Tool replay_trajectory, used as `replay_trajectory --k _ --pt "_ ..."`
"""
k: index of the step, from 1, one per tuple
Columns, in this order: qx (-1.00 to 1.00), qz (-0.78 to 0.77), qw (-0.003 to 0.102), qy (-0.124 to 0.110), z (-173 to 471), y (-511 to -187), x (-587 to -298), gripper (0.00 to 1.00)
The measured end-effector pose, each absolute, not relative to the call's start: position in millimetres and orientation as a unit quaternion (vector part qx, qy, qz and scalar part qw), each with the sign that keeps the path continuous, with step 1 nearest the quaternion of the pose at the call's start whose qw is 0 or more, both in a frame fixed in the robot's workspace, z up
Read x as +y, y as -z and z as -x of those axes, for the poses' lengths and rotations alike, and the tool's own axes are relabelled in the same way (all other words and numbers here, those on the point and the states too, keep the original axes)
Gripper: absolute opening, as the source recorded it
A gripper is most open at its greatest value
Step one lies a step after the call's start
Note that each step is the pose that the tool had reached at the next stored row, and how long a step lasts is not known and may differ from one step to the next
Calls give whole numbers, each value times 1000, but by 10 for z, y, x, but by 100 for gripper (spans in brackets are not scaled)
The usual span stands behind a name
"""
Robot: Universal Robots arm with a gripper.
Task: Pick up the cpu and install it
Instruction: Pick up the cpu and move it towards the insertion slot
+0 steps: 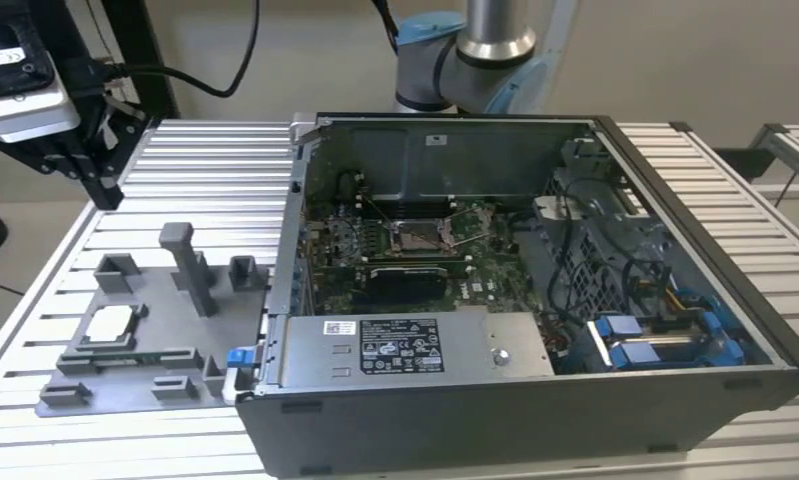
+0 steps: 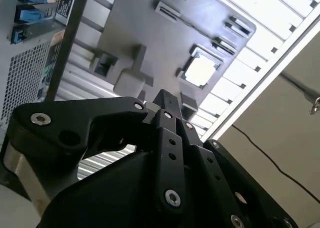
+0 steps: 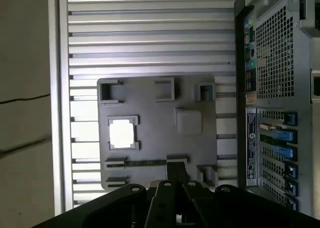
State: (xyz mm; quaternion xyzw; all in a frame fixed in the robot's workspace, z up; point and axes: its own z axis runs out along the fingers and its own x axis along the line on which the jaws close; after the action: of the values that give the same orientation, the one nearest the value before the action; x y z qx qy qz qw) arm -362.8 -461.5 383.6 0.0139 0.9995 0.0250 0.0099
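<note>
On the grey fixture (image 3: 150,102), the cpu (image 3: 122,133) lies well apart from your end effector (image 3: 177,170). You cannot tell whether that is apart or together. Descend off-centre and you likely strike the raised blocks (image 3: 131,120).

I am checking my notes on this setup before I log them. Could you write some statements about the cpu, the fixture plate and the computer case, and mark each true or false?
1. The cpu lies on the grey fixture plate. True.
2. The computer case is open, with the motherboard in sight. True.
3. The cpu is inside the case. False: it is on the plate, outside the case.
4. The plate lies at the exterior view's right of the case. False: it lies at its left.
5. The gripper grips the cpu. False: in both wrist views the cpu lies on the plate, apart from the gripper.
</note>
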Motion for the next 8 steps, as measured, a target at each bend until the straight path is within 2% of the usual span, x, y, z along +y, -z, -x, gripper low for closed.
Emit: replay_trajectory --k 8 --pt "1000 2 9 -25 3714 -3807 -4602 0"
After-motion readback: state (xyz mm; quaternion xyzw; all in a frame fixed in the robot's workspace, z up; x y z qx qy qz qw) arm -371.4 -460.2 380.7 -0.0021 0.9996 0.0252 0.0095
